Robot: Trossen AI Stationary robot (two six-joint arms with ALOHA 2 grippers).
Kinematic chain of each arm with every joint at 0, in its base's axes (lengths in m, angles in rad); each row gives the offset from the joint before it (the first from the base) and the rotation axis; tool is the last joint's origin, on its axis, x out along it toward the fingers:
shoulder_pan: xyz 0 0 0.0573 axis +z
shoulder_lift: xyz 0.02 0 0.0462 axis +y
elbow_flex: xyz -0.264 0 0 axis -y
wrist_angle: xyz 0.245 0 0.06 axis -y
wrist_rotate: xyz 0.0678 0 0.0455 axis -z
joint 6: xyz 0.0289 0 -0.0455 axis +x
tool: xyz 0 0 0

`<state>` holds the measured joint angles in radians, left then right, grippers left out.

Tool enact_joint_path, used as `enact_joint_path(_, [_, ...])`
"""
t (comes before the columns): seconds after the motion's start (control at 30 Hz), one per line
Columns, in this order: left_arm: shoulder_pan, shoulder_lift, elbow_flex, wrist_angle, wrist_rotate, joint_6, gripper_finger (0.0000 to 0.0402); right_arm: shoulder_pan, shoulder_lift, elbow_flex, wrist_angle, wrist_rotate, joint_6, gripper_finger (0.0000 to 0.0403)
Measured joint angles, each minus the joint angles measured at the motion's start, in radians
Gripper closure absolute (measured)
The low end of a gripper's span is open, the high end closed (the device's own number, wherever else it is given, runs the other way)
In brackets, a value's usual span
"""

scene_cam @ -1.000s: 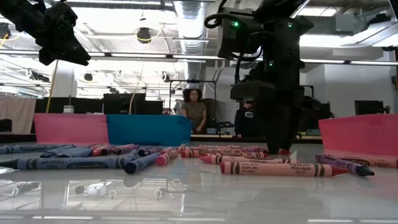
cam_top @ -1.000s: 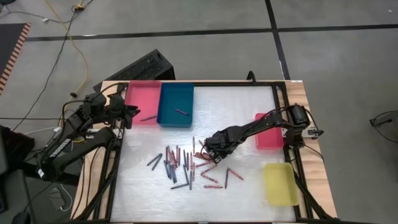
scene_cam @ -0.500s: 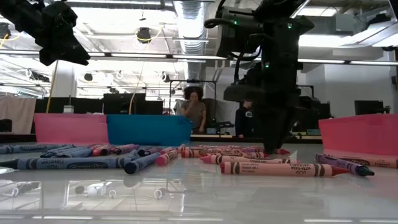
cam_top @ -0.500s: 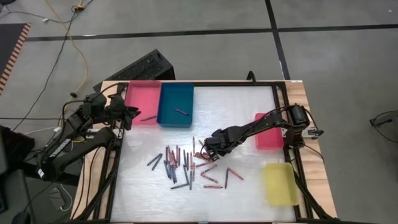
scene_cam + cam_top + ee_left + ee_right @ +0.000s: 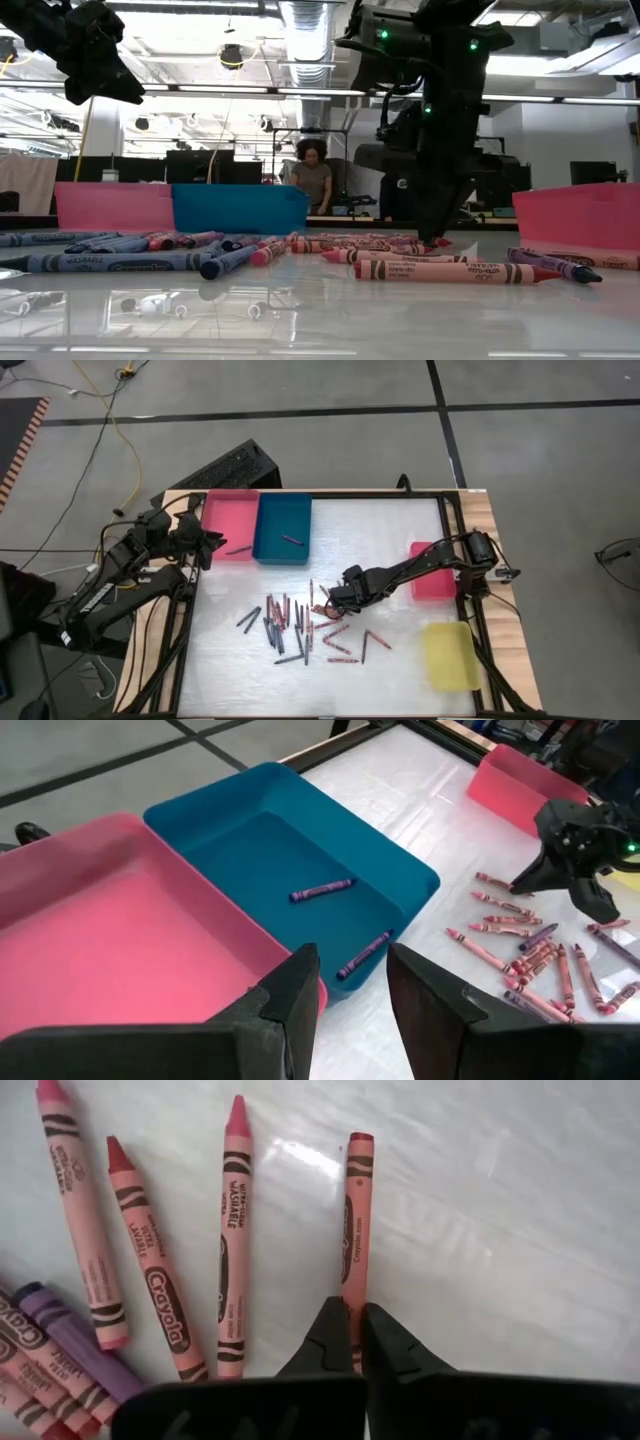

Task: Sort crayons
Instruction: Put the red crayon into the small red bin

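Several crayons [image 5: 290, 622], red, pink, purple and grey-blue, lie scattered flat on the white table top. My right gripper [image 5: 335, 597] stands at the right edge of this scatter, pointing steeply down, shut on one red crayon [image 5: 355, 1220]. My left gripper [image 5: 205, 545] hangs raised over the table's left edge beside the pink tray [image 5: 228, 525]. It is open, with nothing between its fingers [image 5: 300, 990]. Two purple crayons [image 5: 322, 890] lie in the blue tray [image 5: 283, 528]. My right gripper pinches the red crayon between its two fingertips [image 5: 330, 1335] near the crayon's pointed end [image 5: 354, 1295]. The fingers come from above, slanting steeply down. The rest of the crayon runs out beyond the fingertips and seems to lie on the table.
A red-pink tray [image 5: 432, 572] sits at the table's right edge, and a yellow tray [image 5: 450, 655] lies nearer the front right. Other red and pink crayons [image 5: 235, 1230] lie close beside the held one. People show in the room beyond the table [image 5: 312, 180].
My right gripper has shut its fingers on the red crayon and rolled about its own axis, staying at the same spot by the crayons. The crayons on the table have kept their places.
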<state>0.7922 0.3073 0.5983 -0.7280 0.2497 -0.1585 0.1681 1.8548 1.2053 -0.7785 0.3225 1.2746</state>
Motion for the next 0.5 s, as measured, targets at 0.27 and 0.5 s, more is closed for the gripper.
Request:
enact_joint_path(0.27, [0.000, 0.000, 0.000, 0.002, 0.000, 0.008, 0.0291, 0.055, 0.003, 0.064, -0.003, 0.161, 0.061, 0.0402])
enact_joint_path(0.5, [0.000, 0.000, 0.000, 0.002, -0.029, -0.004, 0.0291, 0.002, 0.002, 0.151, -0.032, 0.225, -0.194, 0.0402])
